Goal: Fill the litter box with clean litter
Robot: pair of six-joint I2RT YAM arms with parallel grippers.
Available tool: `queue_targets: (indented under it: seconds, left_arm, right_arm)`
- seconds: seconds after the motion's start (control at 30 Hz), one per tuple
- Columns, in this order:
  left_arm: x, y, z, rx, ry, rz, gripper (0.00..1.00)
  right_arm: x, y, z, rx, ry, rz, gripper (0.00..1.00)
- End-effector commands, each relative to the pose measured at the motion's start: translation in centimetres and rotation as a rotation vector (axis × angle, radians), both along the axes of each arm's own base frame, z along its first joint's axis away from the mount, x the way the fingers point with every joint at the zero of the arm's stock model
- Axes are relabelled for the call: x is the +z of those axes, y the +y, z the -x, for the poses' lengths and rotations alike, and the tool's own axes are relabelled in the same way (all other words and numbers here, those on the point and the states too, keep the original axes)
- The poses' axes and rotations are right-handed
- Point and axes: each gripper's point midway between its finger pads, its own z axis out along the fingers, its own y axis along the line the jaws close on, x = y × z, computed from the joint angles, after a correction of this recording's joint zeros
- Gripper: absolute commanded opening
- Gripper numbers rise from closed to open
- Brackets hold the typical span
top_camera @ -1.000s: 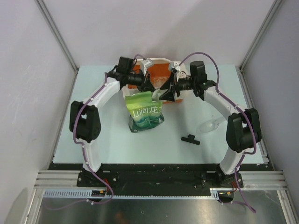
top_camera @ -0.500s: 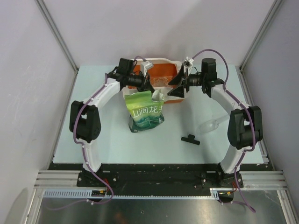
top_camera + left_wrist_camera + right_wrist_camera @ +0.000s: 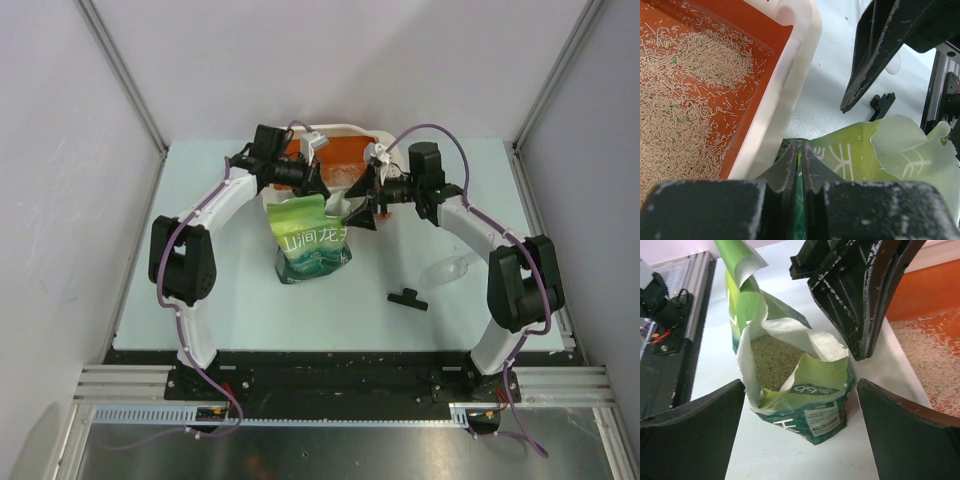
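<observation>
The litter box [image 3: 352, 133] stands at the back middle of the table, orange inside with a cream rim [image 3: 790, 85]. Clean litter [image 3: 685, 95] covers part of its floor, with a few green bits mixed in. In front of it stands the green pouch [image 3: 312, 240], its torn top open and more pale litter [image 3: 774, 360] showing inside. My left gripper [image 3: 322, 192] is shut on the pouch's upper edge [image 3: 802, 150]. My right gripper [image 3: 358, 210] is open, its fingers [image 3: 695, 425] spread on either side of the pouch [image 3: 815, 390] without touching it.
A clear plastic scoop [image 3: 455, 268] lies on the table at the right. A small black clip [image 3: 407, 298] lies in front of it. Enclosure walls and metal posts stand close on both sides and behind.
My right gripper opened wide, swung out to the right over the box, then came back down to the pouch's right side. The left gripper kept its hold and stayed put.
</observation>
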Motion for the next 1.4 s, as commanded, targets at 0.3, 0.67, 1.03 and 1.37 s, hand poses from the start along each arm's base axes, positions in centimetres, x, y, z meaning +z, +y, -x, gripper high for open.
queue_targets:
  seconds: [0.3,0.67,1.03,1.37]
  left_arm:
    - [2.8,0.0,1.3,-0.037,-0.061,0.030,0.10]
    - [2.8,0.2,1.1,-0.028,-0.062,0.017,0.10]
    - [2.9,0.5,0.9,-0.021,-0.087,-0.008,0.09]
    - [2.5,0.9,1.1,-0.018,-0.083,-0.028,0.09]
  right_arm:
    - [2.9,0.7,-1.9,-0.017,-0.092,-0.114,1.00]
    - [1.4,1.8,0.5,0.117,-0.010,-0.121,1.00]
    - [0.7,2.8,-0.3,0.148,0.005,-0.166,0.91]
    - [0.9,3.2,-0.1,0.159,0.026,-0.181,0.70]
